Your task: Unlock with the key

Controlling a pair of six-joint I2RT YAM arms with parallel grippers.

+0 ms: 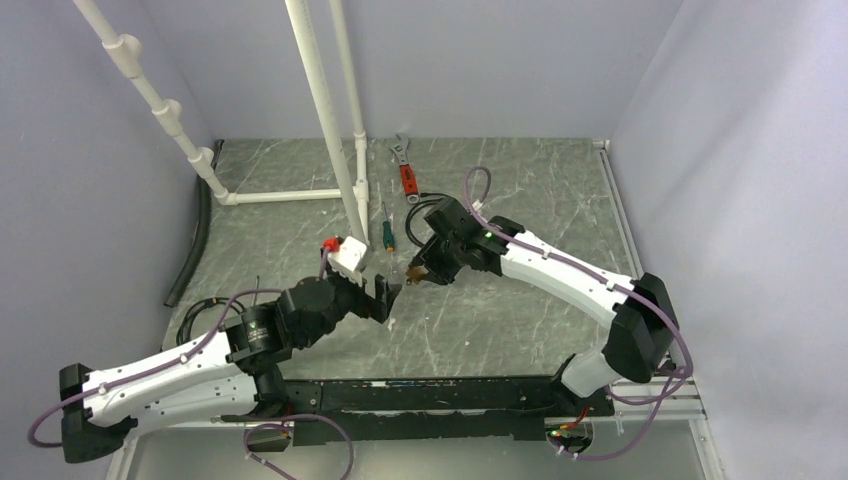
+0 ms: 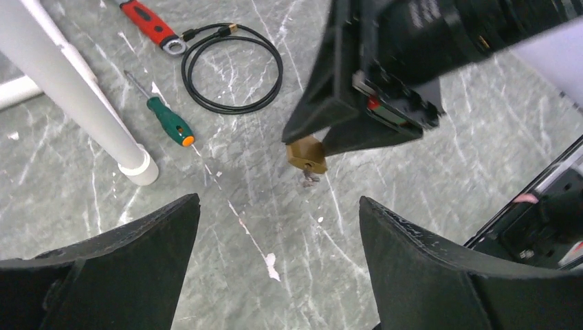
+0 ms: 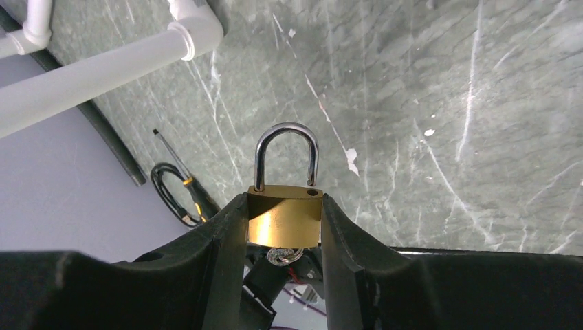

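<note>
White plastic pipe (image 2: 75,89) stands on the grey-green table (image 2: 426,165), ahead of the left finger of the left gripper (image 2: 278,206). Just beside the foot of the pipe lies a green-handled screwdriver (image 2: 170,122), and further ahead are a red-handled wrench (image 2: 151,24) and a coiled black cable (image 2: 234,69). The left gripper has its two black fingers wide apart, and nothing is between them. Ahead of these fingers, a little nearer to the right one, is a brass padlock (image 3: 284,223), which the right gripper (image 3: 283,201) holds above the table. The fingers of the right gripper are clamped on the two narrow sides of the brass body, one finger on each side. The steel shackle (image 3: 285,130) sticks out beyond the fingertips. One leg of it goes into the body; the other leg seems to end just at the top of the body, beside a small hole, and I cannot tell if it is released. The key (image 2: 309,180) is at the opposite end of the lock, sticking out of its bottom. Only a small grey metal part of it shows, and it points toward the open fingers of the left gripper, which do not touch it.
</note>
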